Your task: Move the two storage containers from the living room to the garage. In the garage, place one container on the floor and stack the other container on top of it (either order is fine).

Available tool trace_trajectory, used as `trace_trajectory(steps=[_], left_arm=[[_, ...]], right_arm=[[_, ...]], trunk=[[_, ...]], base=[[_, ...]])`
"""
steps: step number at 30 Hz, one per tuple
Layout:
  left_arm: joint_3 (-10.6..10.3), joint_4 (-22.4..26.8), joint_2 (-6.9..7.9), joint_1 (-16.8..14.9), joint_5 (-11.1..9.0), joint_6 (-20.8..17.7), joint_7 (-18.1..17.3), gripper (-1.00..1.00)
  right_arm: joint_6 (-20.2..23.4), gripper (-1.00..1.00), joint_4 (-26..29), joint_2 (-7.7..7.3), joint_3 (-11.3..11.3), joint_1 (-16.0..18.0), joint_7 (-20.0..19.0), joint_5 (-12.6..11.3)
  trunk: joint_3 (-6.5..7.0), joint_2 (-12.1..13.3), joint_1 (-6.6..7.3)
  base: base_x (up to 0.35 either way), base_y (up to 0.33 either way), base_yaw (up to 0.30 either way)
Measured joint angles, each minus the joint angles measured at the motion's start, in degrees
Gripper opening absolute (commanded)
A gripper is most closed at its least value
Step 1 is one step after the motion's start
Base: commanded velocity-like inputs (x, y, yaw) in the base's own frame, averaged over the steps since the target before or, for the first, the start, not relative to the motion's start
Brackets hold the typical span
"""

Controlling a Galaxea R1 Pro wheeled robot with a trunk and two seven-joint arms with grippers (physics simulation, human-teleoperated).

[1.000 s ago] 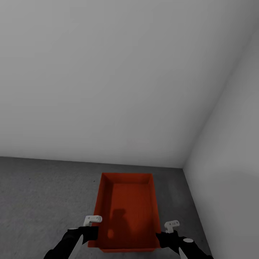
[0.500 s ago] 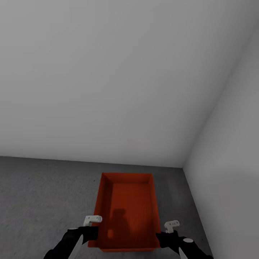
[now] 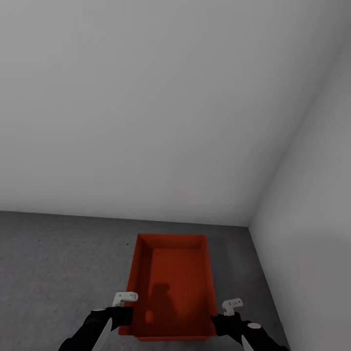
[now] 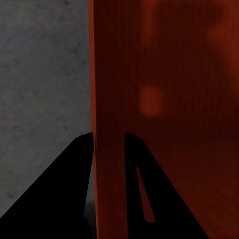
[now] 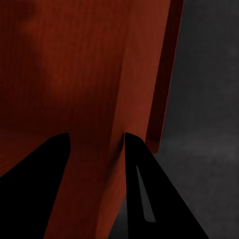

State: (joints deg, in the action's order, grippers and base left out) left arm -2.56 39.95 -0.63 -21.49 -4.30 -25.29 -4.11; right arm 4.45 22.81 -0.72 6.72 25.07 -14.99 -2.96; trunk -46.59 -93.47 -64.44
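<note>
Plain white walls (image 3: 146, 97) take up most of the head view, two of them meeting in a corner at the right. Below them runs the dark grey, mottled concrete floor (image 3: 58, 263) of the garage.

An orange-red storage container (image 3: 170, 287), open-topped and rectangular, sits near that corner, its long sides running away from the robot. Its near edge is just above the bottom of the head view, and whether it rests on the floor or hangs just above it is hard to judge from here. A soft shadow lies on the inside of its base.

The two black arms reach in from the bottom corners, cropped by the frame. The left gripper (image 3: 124, 312) is at the container's left wall, close to the near corner. In the left wrist view the left gripper (image 4: 109, 144) has one dark finger on each side of the thin wall (image 4: 107, 99), both pressed against it. The right gripper (image 3: 229, 317) is at the right wall. In the right wrist view the right gripper (image 5: 94, 142) straddles that wall; the outer finger touches it, while the inner finger appears to stand a little off, so the pinch looks looser.

Compared with a second ago, nothing has visibly moved.
</note>
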Motion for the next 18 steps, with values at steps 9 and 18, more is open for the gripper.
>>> trace_trajectory(steps=[9,18], left_arm=[[0.03,-0.01,-0.04,0.00,0.05,0.02,0.00,-1.00],[-0.08,0.01,0.19,0.01,-0.25,-0.05,-0.02,-1.00]], right_arm=[[0.00,-1.00,0.00,-0.04,-0.04,0.01,-0.07,0.02],[-0.02,-1.00,-0.05,0.16,-0.26,0.03,-0.05,0.37]], trunk=[[0.00,-0.02,-0.01],[0.00,-0.02,-0.01]], base=[[0.000,0.000,0.000],[0.000,0.000,0.087]])
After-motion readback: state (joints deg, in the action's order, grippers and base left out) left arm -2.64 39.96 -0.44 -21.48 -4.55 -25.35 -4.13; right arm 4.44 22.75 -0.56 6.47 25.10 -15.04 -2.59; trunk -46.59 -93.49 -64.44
